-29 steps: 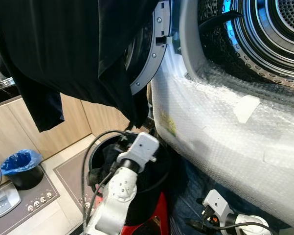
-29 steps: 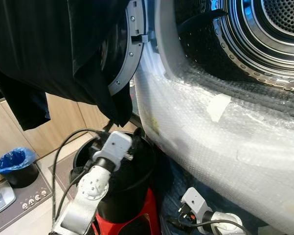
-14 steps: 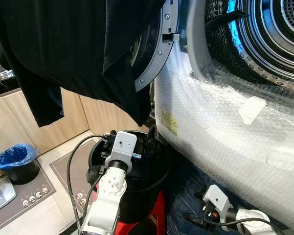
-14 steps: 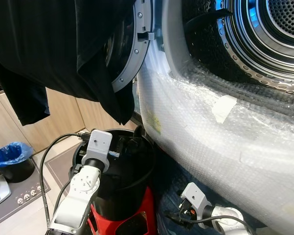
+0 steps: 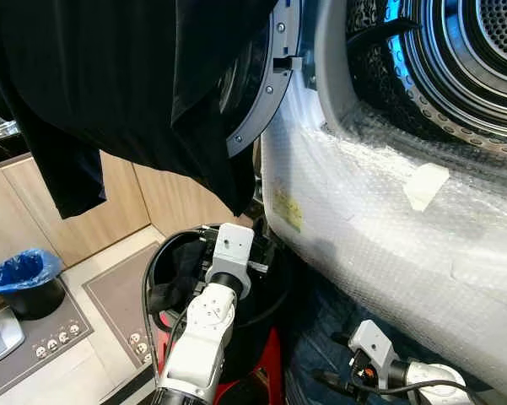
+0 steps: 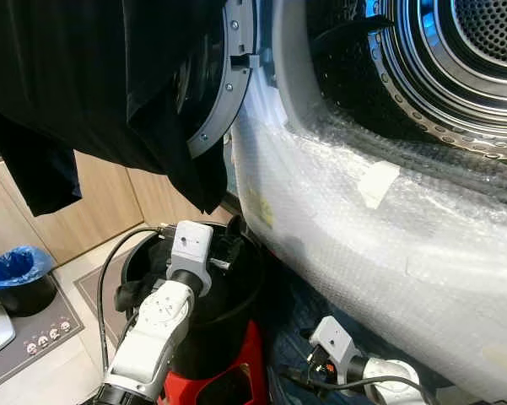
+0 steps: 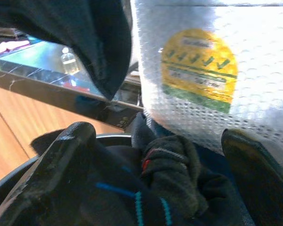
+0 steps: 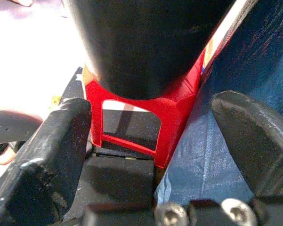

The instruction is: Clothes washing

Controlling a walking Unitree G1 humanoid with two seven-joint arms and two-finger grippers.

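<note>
A black bucket [image 5: 270,291] stands on a red stool [image 8: 174,101] at 6 o'clock in my head view, just beside the washer [image 5: 380,228], whose front is wrapped in bubble film. In the bucket lies a heap of dark clothes [image 7: 150,188], one piece showing teal stitching and a small red mark. The washer's drum [image 6: 455,59] at 1 o'clock stands open; whether anything lies in it I cannot tell. Its round door [image 5: 261,93] is swung out at 12 o'clock, and a black garment [image 5: 118,84] hangs draped over it, its lowest corner dangling just above the bucket. A small black bin [image 5: 29,291] lined with a blue bag [image 5: 21,268] stands on the floor at 9 o'clock, well apart from the bucket. My left gripper [image 7: 155,165] is down inside the bucket mouth, fingers [image 7: 61,160] spread wide apart, straddling the clothes and touching the heap without clamping on it; a yellow sticker [image 7: 199,66] on the film shows beyond. My right gripper [image 8: 150,136] hangs low at 5 o'clock beside the stool, fingers [image 8: 52,146] wide apart and holding nothing, near a blue cloth [image 8: 226,89] at the washer's foot.
</note>
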